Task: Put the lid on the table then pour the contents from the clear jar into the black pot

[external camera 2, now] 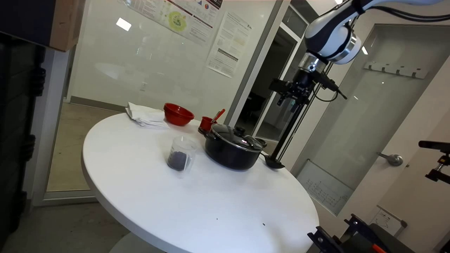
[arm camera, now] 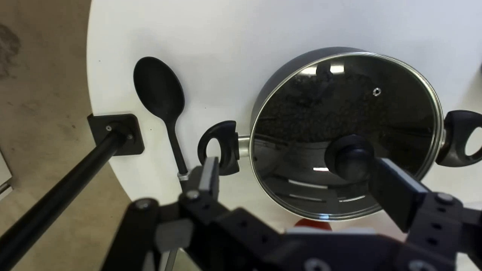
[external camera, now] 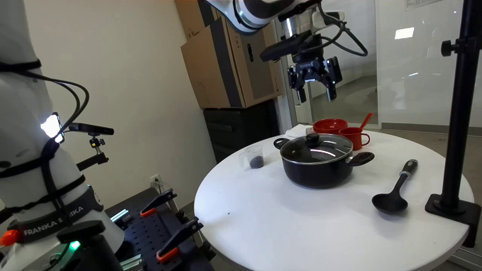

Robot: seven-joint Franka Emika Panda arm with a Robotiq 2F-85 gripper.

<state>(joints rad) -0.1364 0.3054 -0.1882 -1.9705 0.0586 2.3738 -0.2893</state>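
Observation:
The glass lid (external camera: 333, 145) with its metal rim and dark knob sits on the black pot (external camera: 318, 175) on the white round table (external camera: 301, 226). The lid (external camera 2: 223, 131) and the pot (external camera 2: 230, 156) also show in an exterior view. The clear jar (external camera: 257, 157), upright with dark contents, stands beside the pot; it also shows in an exterior view (external camera 2: 180, 156). The jar is not clearly seen in the wrist view. My gripper (external camera: 316, 96) is open and empty, high above the pot. In the wrist view its fingers (arm camera: 295, 165) are spread, the left one by a pot handle, the right one over the lid beside the knob.
A black ladle (external camera: 391, 203) lies near a black post (external camera: 453, 113) clamped at the table edge. A red bowl (external camera 2: 178, 114) and a red cup (external camera: 352, 137) with a red-handled utensil stand behind the pot. Folded white cloths (external camera 2: 146, 114) lie near the bowl.

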